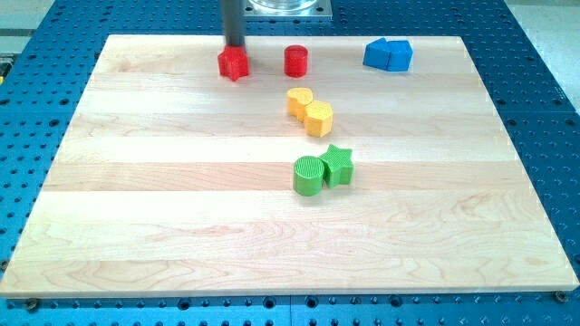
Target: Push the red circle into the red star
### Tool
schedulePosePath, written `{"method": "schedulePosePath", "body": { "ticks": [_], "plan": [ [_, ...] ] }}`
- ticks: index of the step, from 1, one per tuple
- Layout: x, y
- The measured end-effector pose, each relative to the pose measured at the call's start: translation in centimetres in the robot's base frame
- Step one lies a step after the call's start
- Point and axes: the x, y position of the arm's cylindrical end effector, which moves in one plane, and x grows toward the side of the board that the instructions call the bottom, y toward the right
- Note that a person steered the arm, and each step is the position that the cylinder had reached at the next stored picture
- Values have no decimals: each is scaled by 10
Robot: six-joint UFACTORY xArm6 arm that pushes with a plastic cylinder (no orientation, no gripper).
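Wooden board [181,226] on blue perforated table [36,136]. Dark rod comes down at the view's top; my tip [235,48] sits just behind the red star-shaped block [233,63], on its top side, touching or nearly, can't tell which. No jaws on this rig, just the rod, nothing held.

Small red circle block [296,61] stands to the view's right of the star, near it, with a clear gap between. Same row, near the board's top edge.

Tip is on the wrong block for the job, I judge: to drive the circle leftward into the star it needs to get round to the circle's right side.

Others out of the way: two blue blocks [388,55] touching at top right, yellow pair [311,111] touching mid-board, green cylinder [308,176] against green star [337,165] below.
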Motion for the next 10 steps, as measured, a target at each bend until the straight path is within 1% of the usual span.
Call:
{"method": "schedulePosePath", "body": {
  "ticks": [1,2,3,4,5,6,7,10],
  "plan": [
    [-35,55],
    [-49,126],
    [-27,147],
    [5,138],
    [35,101],
    [45,67],
    [99,70],
    [88,28]
  ]
}}
